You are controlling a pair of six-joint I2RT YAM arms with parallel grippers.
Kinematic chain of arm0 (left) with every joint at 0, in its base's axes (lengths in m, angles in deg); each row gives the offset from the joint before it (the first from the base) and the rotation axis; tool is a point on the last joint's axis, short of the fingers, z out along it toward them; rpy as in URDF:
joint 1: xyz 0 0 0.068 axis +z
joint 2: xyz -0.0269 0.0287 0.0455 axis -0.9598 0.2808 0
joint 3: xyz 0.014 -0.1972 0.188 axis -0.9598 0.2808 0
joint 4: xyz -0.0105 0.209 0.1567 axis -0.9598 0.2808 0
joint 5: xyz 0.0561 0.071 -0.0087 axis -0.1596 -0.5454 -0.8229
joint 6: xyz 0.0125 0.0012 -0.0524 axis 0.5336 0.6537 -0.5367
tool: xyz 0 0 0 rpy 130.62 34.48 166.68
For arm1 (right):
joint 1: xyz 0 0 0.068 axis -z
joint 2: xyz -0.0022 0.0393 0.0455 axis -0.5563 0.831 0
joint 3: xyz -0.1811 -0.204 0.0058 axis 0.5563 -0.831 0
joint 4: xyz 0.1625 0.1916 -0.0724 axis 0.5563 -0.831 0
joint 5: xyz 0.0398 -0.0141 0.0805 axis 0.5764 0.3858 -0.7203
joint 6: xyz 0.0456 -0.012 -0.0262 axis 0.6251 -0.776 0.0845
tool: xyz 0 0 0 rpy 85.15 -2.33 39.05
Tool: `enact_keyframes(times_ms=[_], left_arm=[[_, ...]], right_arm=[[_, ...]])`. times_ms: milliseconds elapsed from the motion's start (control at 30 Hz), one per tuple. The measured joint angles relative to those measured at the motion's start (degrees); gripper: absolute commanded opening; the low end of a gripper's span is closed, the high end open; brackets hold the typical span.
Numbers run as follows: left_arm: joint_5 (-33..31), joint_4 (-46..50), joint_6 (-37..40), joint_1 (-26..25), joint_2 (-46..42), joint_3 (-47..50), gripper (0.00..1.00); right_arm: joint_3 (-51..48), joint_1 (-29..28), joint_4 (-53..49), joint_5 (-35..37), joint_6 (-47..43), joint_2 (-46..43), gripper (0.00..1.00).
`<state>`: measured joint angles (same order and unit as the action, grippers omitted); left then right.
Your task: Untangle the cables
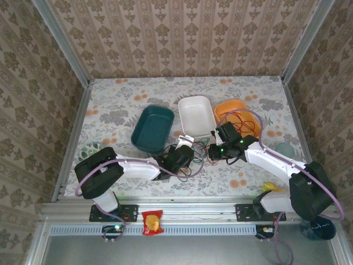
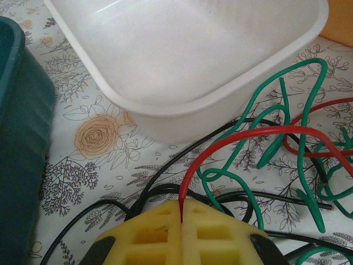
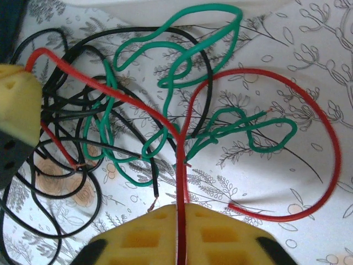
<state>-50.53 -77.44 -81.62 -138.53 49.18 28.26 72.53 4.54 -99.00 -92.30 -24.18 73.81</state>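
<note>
Floral table, red cable in both jaws

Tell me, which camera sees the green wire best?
The right wrist camera: the green wire spreads out in close loops. The left wrist view cuts some of it off at its edge; from above it is barely a speck.

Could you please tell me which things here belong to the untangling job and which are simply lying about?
Job in hand:
- red cable, green cable, black cable, all tangled together
- left tool and right tool, each shut on the red cable

Lying about:
- teal tray
- white tray
- orange tray
- snack packet on the front rail
</note>
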Motion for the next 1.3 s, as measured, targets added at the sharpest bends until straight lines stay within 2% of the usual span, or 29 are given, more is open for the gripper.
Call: enact_keyframes(times_ms=[133, 267, 733, 900, 1133, 1300], left_arm=[[0.0, -0.1, 0.1, 0.0, 0.4, 0.0, 0.21], [0.0, -0.5, 0.7, 0.0, 1.9, 0.0, 0.36], [1.5, -1.6, 1.1, 1.2, 5.9, -1.0, 0.37], [1.5, -1.9, 1.0, 1.2, 5.9, -1.0, 0.39], [1.5, -2.1, 1.0, 1.2, 5.9, -1.0, 0.53], [1.5, -2.5, 1.0, 1.2, 5.9, -1.0, 0.55]], right_arm=[[-0.7, 0.0, -0.1, 3.0, 0.6, -2.9, 0.00], [-0.5, 0.0, 0.2, 5.6, 2.2, -8.6, 0.00], [9.9, 1.7, -0.7, 18.3, 4.5, -17.8, 0.00], [12.9, 6.1, -0.9, 23.1, 4.7, -20.7, 0.00], [14.0, 14.8, 1.1, 25.0, 5.8, -21.4, 0.00], [14.0, 18.1, 4.5, 27.2, 6.3, -20.2, 0.00]])
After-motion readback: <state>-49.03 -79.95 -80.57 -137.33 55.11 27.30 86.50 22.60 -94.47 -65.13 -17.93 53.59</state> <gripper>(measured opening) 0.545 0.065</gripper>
